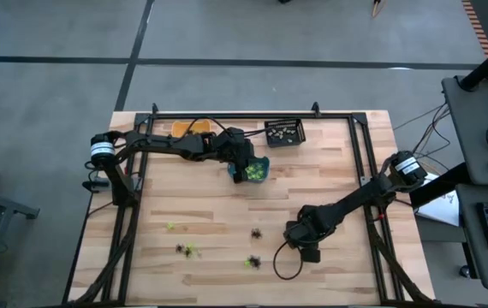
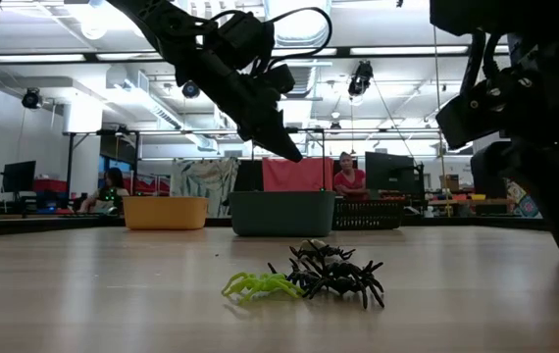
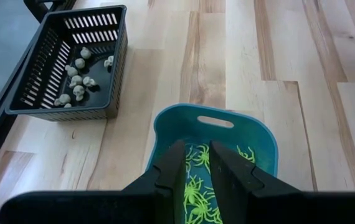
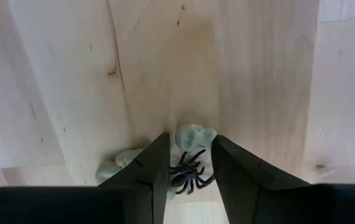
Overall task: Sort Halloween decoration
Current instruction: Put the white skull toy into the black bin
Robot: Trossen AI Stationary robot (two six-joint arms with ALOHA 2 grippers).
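Black spiders lie tangled closest to the low camera, a lime green spider touching them at their nine o'clock, its body and legs stretched roughly three-to-nine across that view. Seen from overhead on the wooden table, loose spiders sit scattered in the near half: a green one at about eight o'clock from the table's middle, a dark-and-green pair and another mixed cluster nearer the six o'clock edge, and a single black one just past them. The right gripper hangs low over the table at about five o'clock, fingers slightly spread and straddling a black spider whose legs splay in all directions; whether the fingers touch it cannot be told. Two pale grey-white skull-like trinkets lie just beside that spider, one beyond it and one to its side. The left gripper hovers above the teal bin, fingers narrowly parted with nothing visibly between them, pointing down toward the green spiders heaped inside. At twelve o'clock stands the black basket holding the pale trinkets, and the orange bin sits at eleven o'clock.
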